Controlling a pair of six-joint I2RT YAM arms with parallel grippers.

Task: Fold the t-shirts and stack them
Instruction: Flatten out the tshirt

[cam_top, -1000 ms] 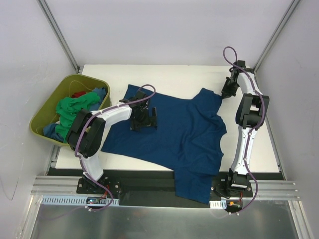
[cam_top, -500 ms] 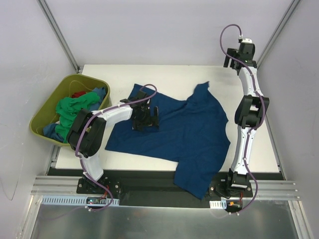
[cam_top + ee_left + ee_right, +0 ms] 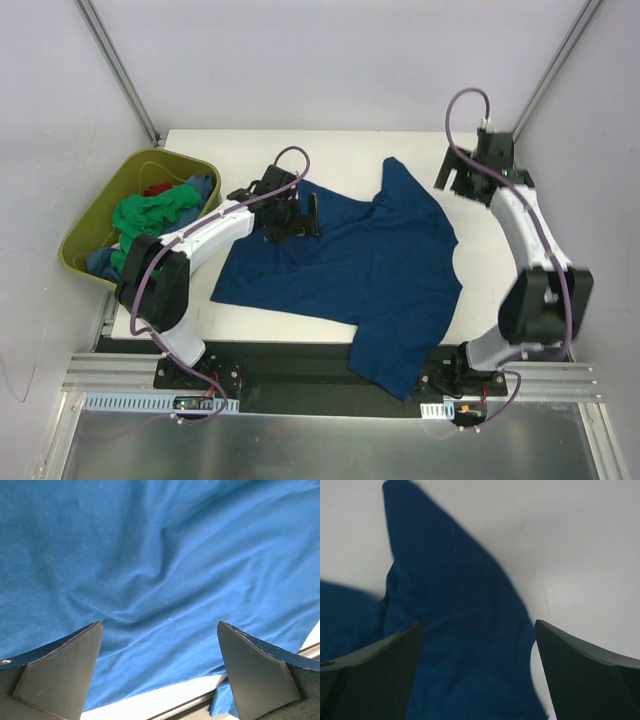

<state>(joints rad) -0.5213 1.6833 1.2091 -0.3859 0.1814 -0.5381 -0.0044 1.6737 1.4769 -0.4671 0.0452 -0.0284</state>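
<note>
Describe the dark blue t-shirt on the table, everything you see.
The t-shirt is dark blue soft cloth, spread wrinkled and unfolded on the white table. One pointed part reaches toward the far side; a corner hangs over the near edge. The open left gripper sits over its left part; contact cannot be told.

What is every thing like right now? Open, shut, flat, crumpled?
Blue shirt: spread out, wrinkled, one end hanging off the table's near edge.
Tub: full of crumpled shirts.
Left gripper: open, empty, over the blue shirt.
Right gripper: open, empty, by its far tip.
</note>
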